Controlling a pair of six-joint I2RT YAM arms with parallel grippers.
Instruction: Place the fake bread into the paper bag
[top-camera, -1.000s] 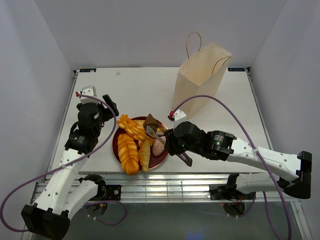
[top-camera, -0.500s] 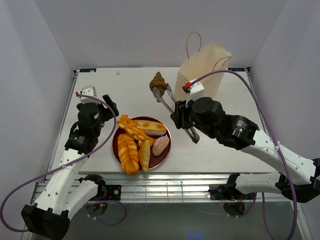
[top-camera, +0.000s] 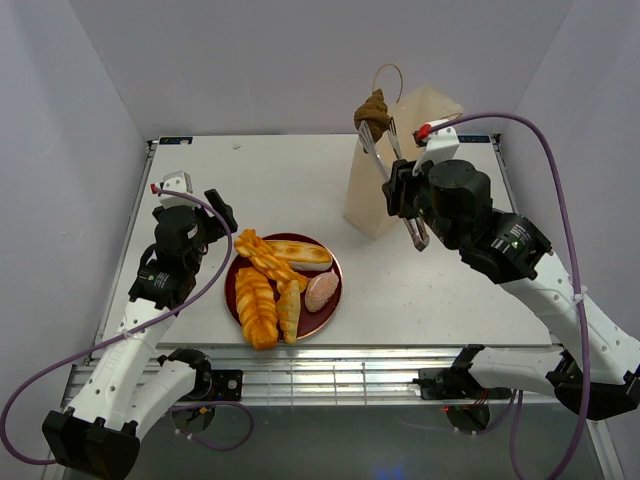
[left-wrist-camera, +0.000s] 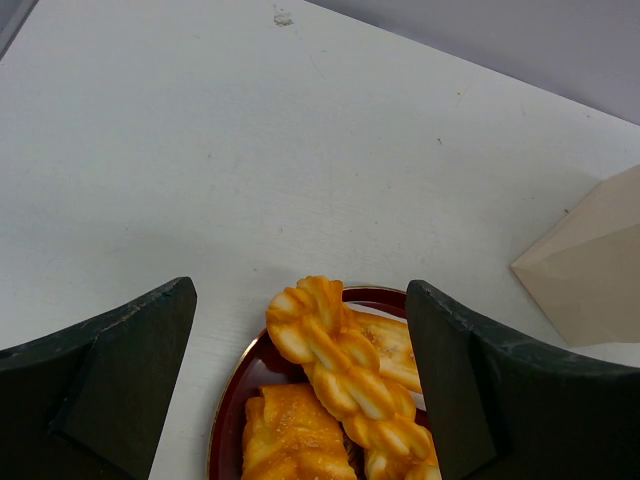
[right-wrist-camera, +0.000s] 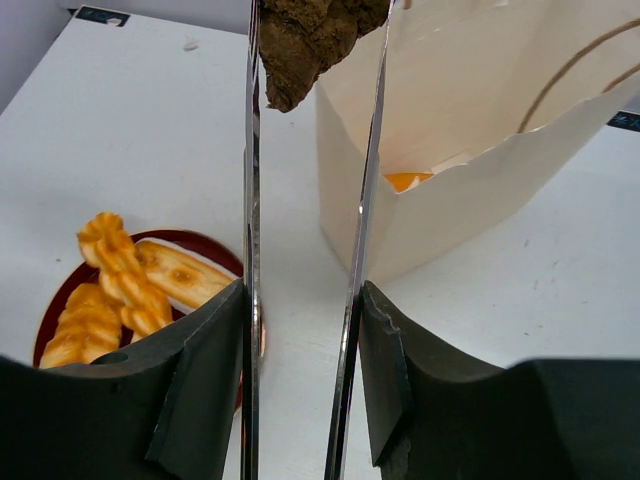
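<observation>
My right gripper (top-camera: 402, 196) is shut on metal tongs (top-camera: 388, 170), also seen in the right wrist view (right-wrist-camera: 300, 330). The tongs pinch a dark brown bread piece (top-camera: 373, 108), top of the right wrist view (right-wrist-camera: 305, 40), held high at the near-left rim of the open paper bag (top-camera: 400, 160). Inside the bag (right-wrist-camera: 470, 150) an orange piece (right-wrist-camera: 405, 181) shows. Several golden breads (top-camera: 262, 290) and a pinkish-brown piece (top-camera: 321, 291) lie on the dark red plate (top-camera: 333, 263). My left gripper (left-wrist-camera: 300, 400) is open above the table, off the plate's back-left edge.
The bag has two thin loop handles (top-camera: 385, 75) and stands at the back right of the white table (top-camera: 270, 180). Grey walls close in the sides and back. The plate (right-wrist-camera: 215, 255) sits near the front centre, between the arms.
My right gripper lifted the tongs with the dark brown piece off the plate and carried it up and right to the bag's mouth. The left arm has not moved.
</observation>
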